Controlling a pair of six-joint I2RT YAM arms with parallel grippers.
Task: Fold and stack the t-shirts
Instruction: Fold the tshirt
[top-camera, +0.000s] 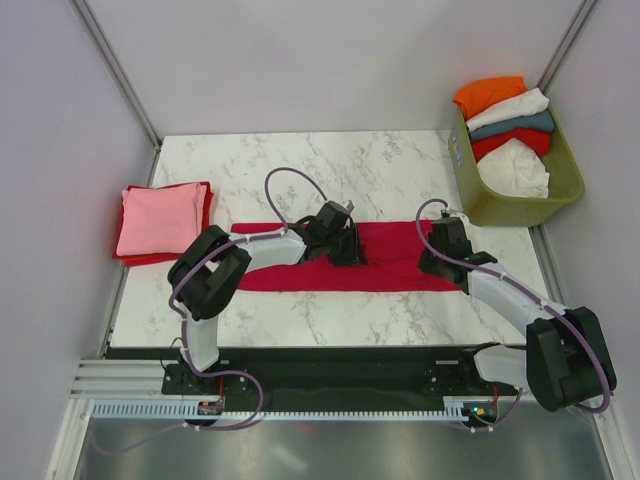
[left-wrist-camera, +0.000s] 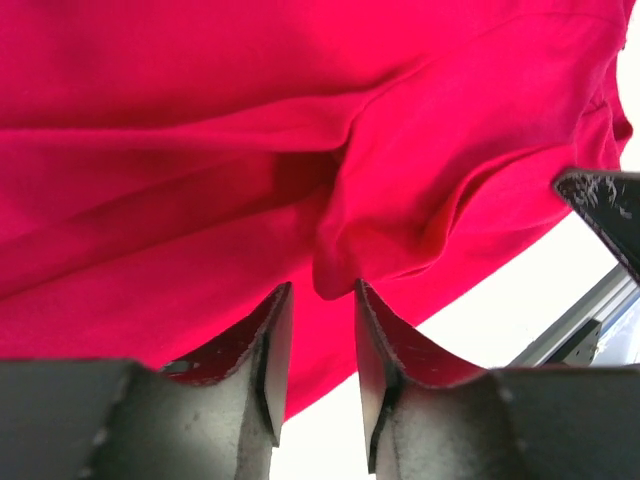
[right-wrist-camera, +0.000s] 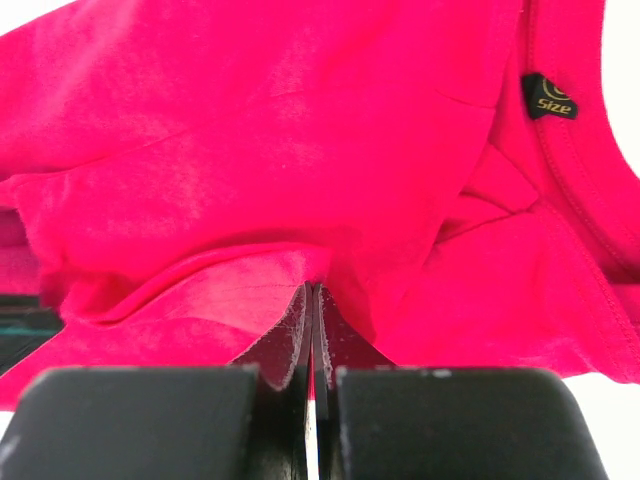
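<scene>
The crimson t-shirt (top-camera: 395, 265) lies folded into a long strip across the middle of the table. My left gripper (top-camera: 348, 250) stands over the strip's middle. In the left wrist view its jaws (left-wrist-camera: 323, 288) are narrowed but apart, with a raised pucker of crimson cloth (left-wrist-camera: 200, 150) right at the tips. My right gripper (top-camera: 432, 262) is at the strip's right end. In the right wrist view it (right-wrist-camera: 312, 287) is shut on a fold of the crimson cloth (right-wrist-camera: 250, 150), near the collar's black size label (right-wrist-camera: 549, 97).
A folded pink t-shirt (top-camera: 160, 218) lies on a red one (top-camera: 207, 205) at the table's left edge. An olive-green basket (top-camera: 505, 212) at the back right holds orange (top-camera: 490, 95), white (top-camera: 510, 108), teal (top-camera: 515, 125) and red (top-camera: 512, 142) shirts.
</scene>
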